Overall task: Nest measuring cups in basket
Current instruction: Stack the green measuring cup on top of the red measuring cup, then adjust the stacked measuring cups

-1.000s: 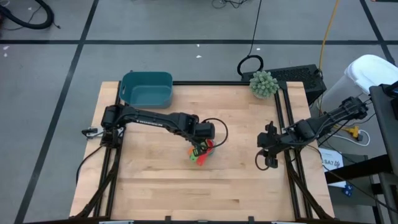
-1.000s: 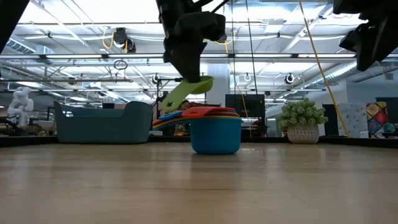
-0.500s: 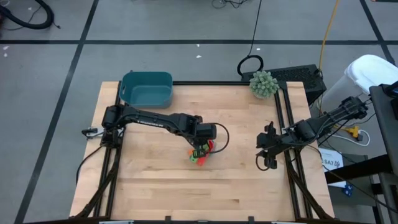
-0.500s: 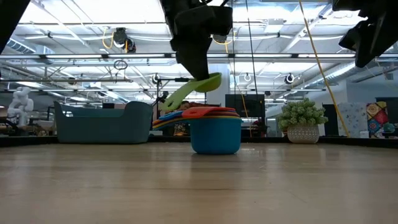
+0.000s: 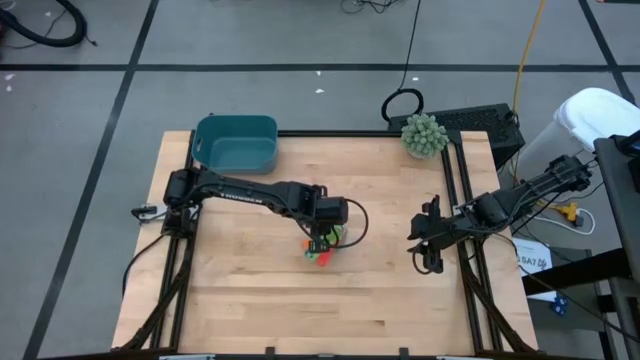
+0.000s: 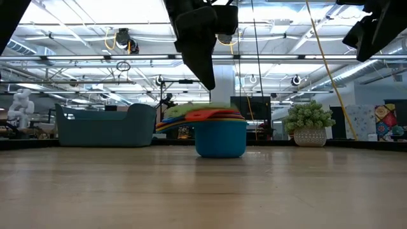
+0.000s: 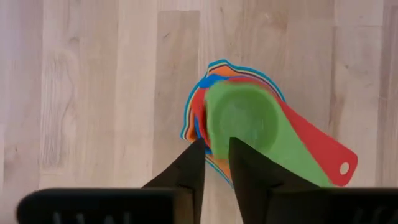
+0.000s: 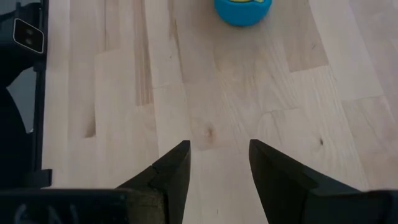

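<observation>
The measuring cups stand nested in one stack at mid-table, with the big blue cup at the bottom resting on the wood. The green cup lies on top, level, its handle over the red handle. My left gripper hangs straight above the stack, pointing down, fingers a narrow gap apart and clear of the green cup. My right gripper waits open above the table's right side. The teal basket sits at the far left corner.
A spiky green ball plant in a pot stands at the far right corner. Bare wood lies between the stack and the basket and along the near side. The blue bottom cup shows ahead of my right gripper.
The green cup hung tilted from my left gripper's fingers above the stack. It now lies level on top of the stack, apart from the fingers. My left gripper drifted slightly toward the table's right and stayed at about the same height.
</observation>
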